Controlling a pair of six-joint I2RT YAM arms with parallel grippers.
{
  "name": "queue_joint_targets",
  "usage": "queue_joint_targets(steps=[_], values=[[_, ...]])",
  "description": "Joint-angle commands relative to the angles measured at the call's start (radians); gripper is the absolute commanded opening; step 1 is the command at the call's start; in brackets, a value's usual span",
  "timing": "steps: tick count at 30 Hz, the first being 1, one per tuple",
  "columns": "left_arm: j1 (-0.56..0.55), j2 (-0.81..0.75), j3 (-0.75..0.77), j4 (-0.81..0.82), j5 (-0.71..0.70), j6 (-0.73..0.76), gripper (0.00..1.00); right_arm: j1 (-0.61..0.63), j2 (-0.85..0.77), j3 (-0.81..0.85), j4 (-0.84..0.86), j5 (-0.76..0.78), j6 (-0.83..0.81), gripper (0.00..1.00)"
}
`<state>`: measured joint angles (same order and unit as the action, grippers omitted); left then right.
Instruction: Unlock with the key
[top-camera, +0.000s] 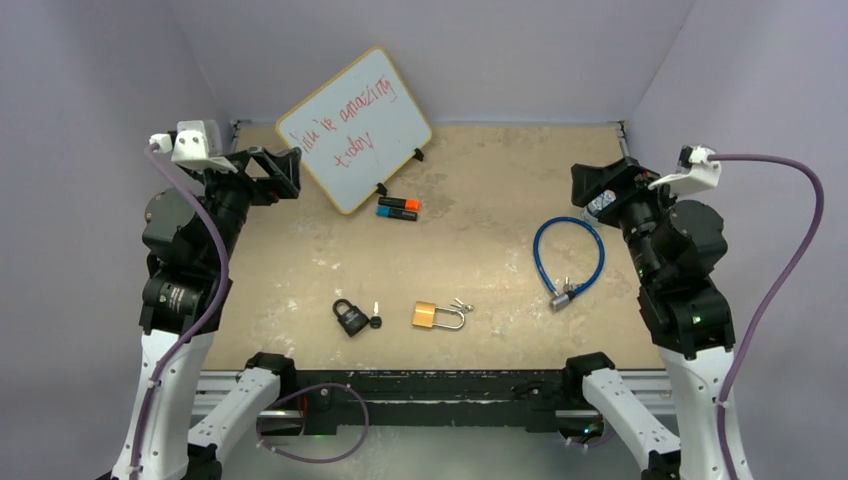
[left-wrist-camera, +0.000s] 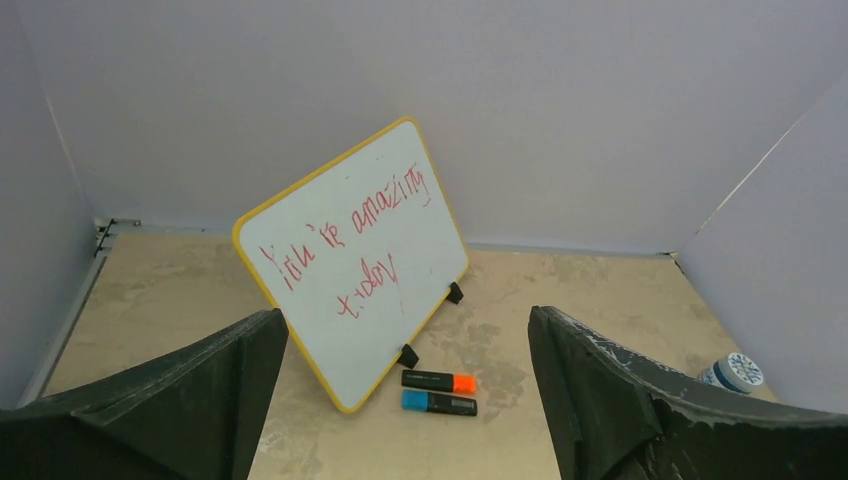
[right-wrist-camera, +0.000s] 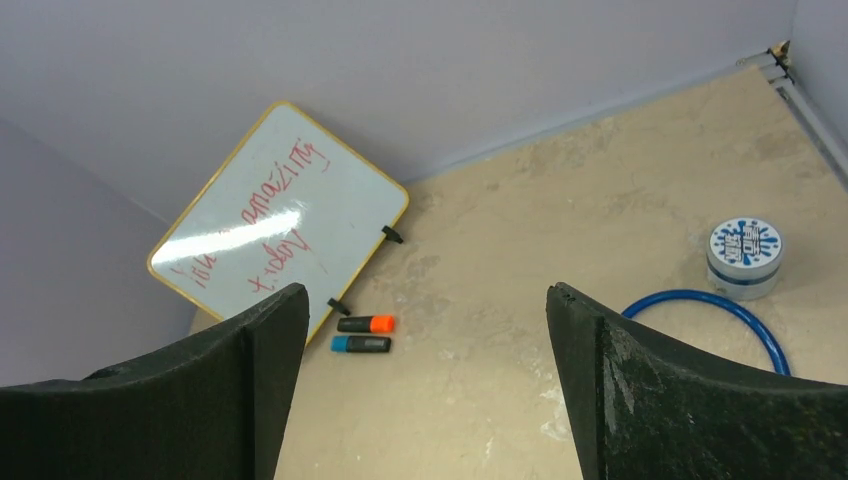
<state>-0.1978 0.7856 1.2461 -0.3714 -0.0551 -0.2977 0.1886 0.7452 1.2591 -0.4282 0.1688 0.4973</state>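
A black padlock (top-camera: 349, 317) lies near the table's front with a black-headed key (top-camera: 376, 318) just to its right. A brass padlock (top-camera: 436, 317) with a silver shackle lies further right, small silver keys (top-camera: 462, 305) by its shackle. My left gripper (top-camera: 283, 172) is open and empty, held high at the back left near the whiteboard. My right gripper (top-camera: 592, 185) is open and empty, held high at the right above the cable lock. Neither padlock shows in the wrist views.
A yellow-framed whiteboard (top-camera: 354, 128) leans at the back, with an orange marker (top-camera: 398, 204) and a blue marker (top-camera: 397, 214) before it. A blue cable lock (top-camera: 568, 257) lies at the right, and a small round tin (right-wrist-camera: 744, 257) near it.
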Motion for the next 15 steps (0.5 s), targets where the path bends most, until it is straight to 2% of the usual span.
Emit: queue_joint_targets(steps=[1,4,9,15], values=[[-0.003,-0.023,-0.038,0.068,0.021,-0.037,0.96,-0.005,0.008,-0.005,-0.037,-0.034,0.03,0.9],[-0.003,-0.03,-0.076,0.085,0.048,-0.054,0.97,-0.006,0.036,0.005,-0.084,-0.114,0.018,0.89],[-0.023,-0.021,-0.112,0.135,0.184,-0.043,0.99,-0.006,0.077,-0.018,-0.118,-0.225,-0.018,0.88],[-0.037,-0.025,-0.132,0.129,0.184,-0.044,0.99,-0.006,0.105,-0.07,-0.24,-0.188,0.046,0.83]])
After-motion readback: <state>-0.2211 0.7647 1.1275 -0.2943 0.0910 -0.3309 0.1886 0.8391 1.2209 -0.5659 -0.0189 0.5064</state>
